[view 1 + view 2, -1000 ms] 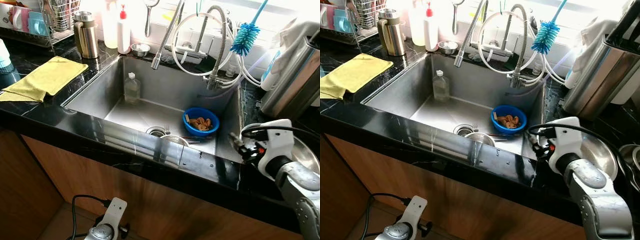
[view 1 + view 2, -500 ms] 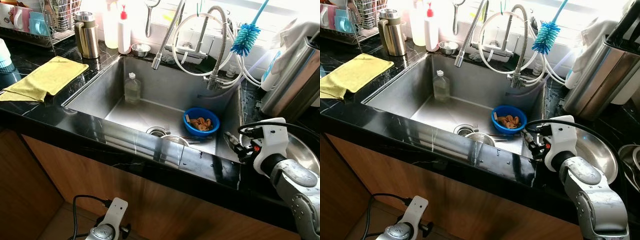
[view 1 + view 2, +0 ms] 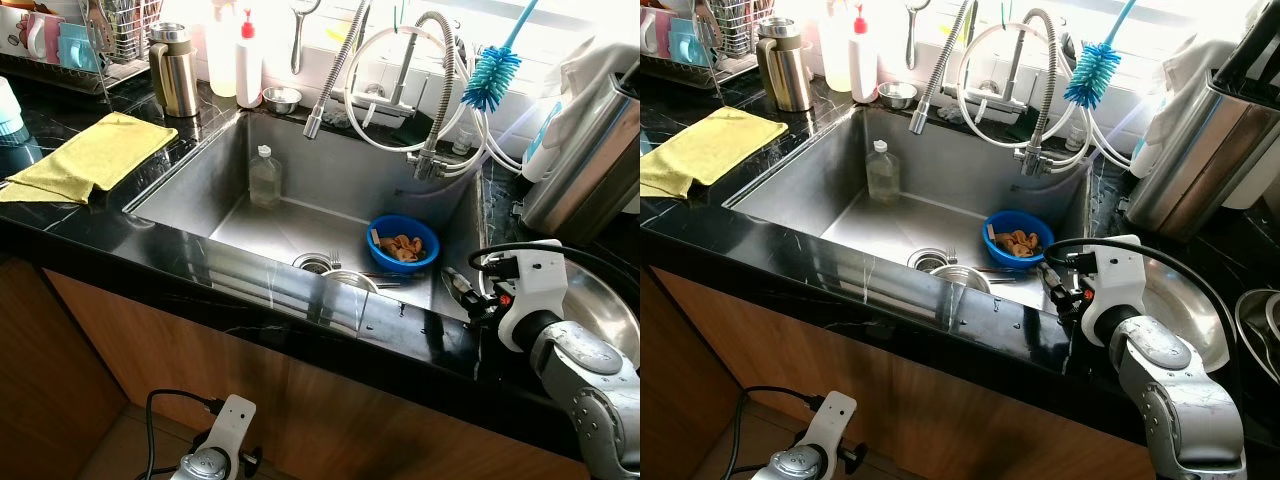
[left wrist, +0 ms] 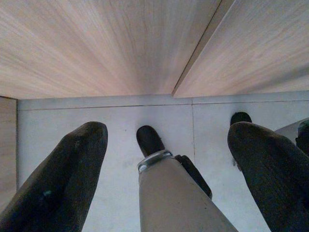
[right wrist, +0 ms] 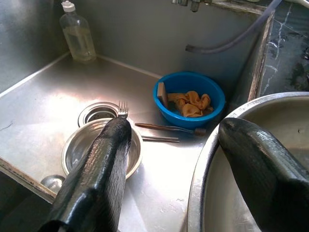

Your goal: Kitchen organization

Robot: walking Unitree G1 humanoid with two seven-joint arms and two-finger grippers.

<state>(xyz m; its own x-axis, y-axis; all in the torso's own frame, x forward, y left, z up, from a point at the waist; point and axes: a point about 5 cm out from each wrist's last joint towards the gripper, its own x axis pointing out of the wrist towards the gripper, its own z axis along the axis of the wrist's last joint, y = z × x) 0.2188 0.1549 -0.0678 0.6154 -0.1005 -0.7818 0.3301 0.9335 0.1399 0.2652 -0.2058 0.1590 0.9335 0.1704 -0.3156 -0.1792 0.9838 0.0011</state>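
A large steel bowl (image 5: 227,159) is seen upright at the sink's right edge. In the sink (image 3: 260,215), a blue bowl (image 3: 403,243) holding brown scraps, a small steel bowl (image 5: 99,150) and a fork (image 5: 123,108) are seen.

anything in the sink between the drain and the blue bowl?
Yes. A fork sits at the drain's rim, and thin utensils lie on the sink floor just before the blue bowl. Clearest in the right wrist view.
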